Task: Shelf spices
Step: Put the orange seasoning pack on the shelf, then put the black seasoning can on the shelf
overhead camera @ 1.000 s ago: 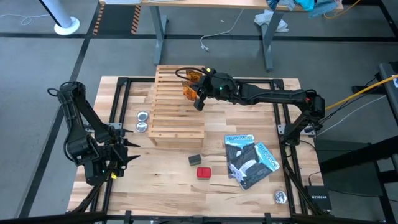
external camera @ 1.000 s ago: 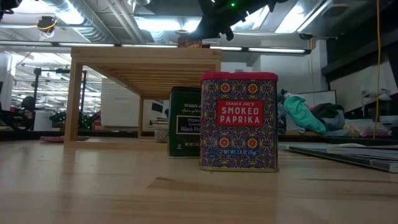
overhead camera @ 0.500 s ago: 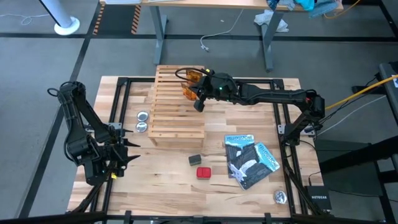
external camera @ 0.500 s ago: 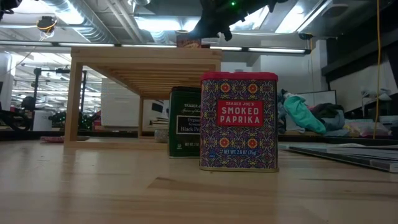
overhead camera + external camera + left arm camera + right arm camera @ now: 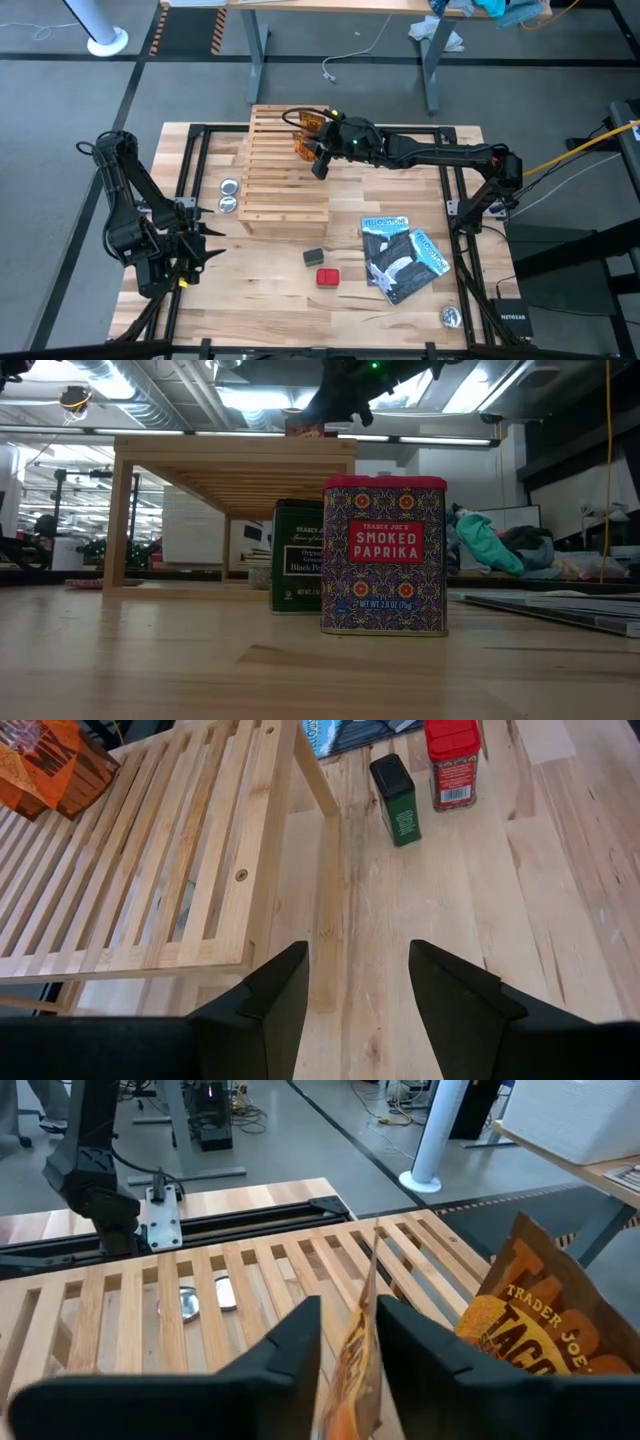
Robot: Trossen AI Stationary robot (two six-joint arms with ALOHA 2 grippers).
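Note:
The wooden slatted shelf (image 5: 285,175) stands on the table. My right gripper (image 5: 319,160) reaches over its far right part, opening around an orange-brown packet (image 5: 303,147). A second orange packet (image 5: 520,1310) stands on the slats just beyond it. The red paprika box (image 5: 327,277) and the dark grey box (image 5: 313,257) stand upright on the table, in front of the shelf's near edge. My left gripper (image 5: 358,990) is open and hovers over the table's near left, touching nothing. My right gripper has the orange packet's thin upper edge (image 5: 362,1315) loose between the two parted fingers (image 5: 300,1350). It comes from above, slanting in from the table's right. The packet stands upright below the fingers, its lower end at the shelf's top slats (image 5: 305,432).
Two round silver tins (image 5: 228,195) lie left of the shelf and a third (image 5: 450,316) sits near the table's near right corner. Blue-and-black booklets (image 5: 400,255) lie right of the boxes. Bare wood shows between my left gripper and the boxes.

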